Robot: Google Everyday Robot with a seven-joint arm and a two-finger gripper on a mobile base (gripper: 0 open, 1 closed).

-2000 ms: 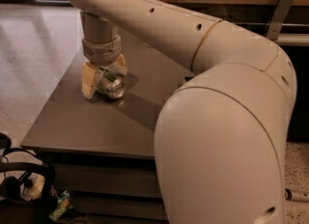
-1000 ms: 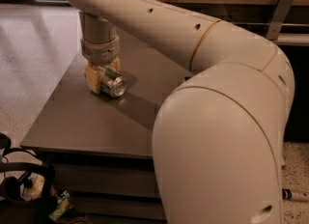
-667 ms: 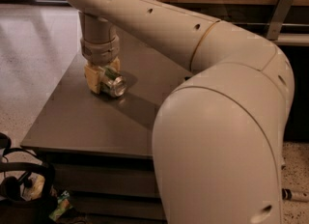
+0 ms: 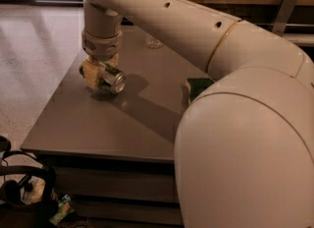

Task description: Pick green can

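The green can [image 4: 113,80] lies on its side between my gripper's pale fingers [image 4: 90,73], with its silver end facing the camera. My gripper [image 4: 101,76] is shut on the can over the left part of the grey table [image 4: 98,128]. It holds the can just above the table top, with a shadow under it. Part of the can's green side is hidden by the fingers.
A green-topped yellow sponge [image 4: 197,85] lies on the table to the right, partly behind my arm. The base of a clear bottle [image 4: 153,41] stands at the back. Headphones and clutter [image 4: 24,185] lie on the floor at the front left.
The fingers have closed in on the can since the earliest frame. The gripper and can now sit slightly higher than before.
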